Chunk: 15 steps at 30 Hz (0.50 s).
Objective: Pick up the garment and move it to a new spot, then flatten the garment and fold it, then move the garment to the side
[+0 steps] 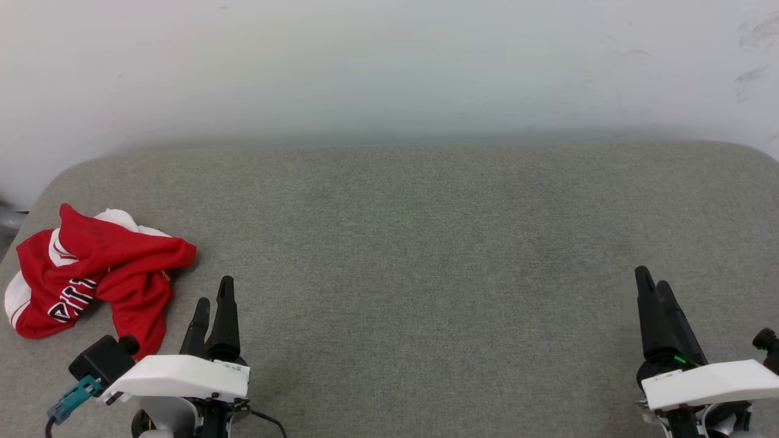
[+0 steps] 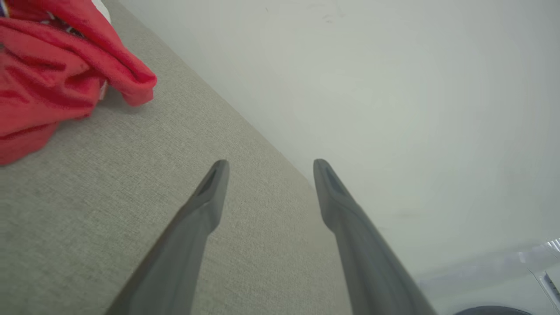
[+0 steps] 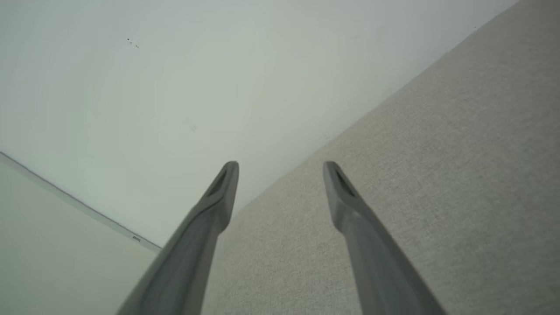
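A crumpled red jersey T-shirt (image 1: 97,274), white-sleeved with black, white-outlined lettering, is lying in a heap near the left edge of a grey fabric-covered counter (image 1: 426,243), which is standing against a plain white wall (image 1: 389,61). The robot's left pincer (image 1: 215,291), its dark fingers parted and pointing away, is hovering just beside the near side of the heap. The right pincer (image 1: 651,278) is hanging well apart at the counter's far right, its fingers overlapping from this angle.

Readable markings: none complete.
The garment (image 1: 97,274) bears black, white-outlined letters across a crumpled fold; the word cannot be made out.
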Motion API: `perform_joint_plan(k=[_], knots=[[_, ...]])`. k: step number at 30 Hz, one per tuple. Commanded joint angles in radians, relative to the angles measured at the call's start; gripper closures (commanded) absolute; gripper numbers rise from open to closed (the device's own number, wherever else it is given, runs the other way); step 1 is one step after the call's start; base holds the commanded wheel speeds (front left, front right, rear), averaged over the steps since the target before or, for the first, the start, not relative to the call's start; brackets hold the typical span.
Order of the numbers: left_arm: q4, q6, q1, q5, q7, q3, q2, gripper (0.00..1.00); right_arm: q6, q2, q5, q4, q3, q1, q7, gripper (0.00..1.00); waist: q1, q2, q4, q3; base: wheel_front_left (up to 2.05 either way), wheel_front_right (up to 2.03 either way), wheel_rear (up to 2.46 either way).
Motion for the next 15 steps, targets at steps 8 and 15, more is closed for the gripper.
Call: perform_joint_plan(k=[8, 15], knots=[[-0.026, 0.038, -0.004, 0.170, -0.033, -0.033, 0.007, 0.00, 0.000, -0.001, -0.189, -0.037, 0.025, 0.012, -0.033, 0.00, 0.0000, 0.0000, 0.000, 0.002, 0.00, 0.00, 0.00], [-0.022, 0.066, 0.001, 0.268, -0.054, -0.059, 0.021, 0.00, 0.000, 0.000, -0.297, -0.027, 0.029, 0.025, -0.055, 0.00, 0.0000, 0.0000, 0.000, 0.004, 0.00, 0.00, 0.00]])
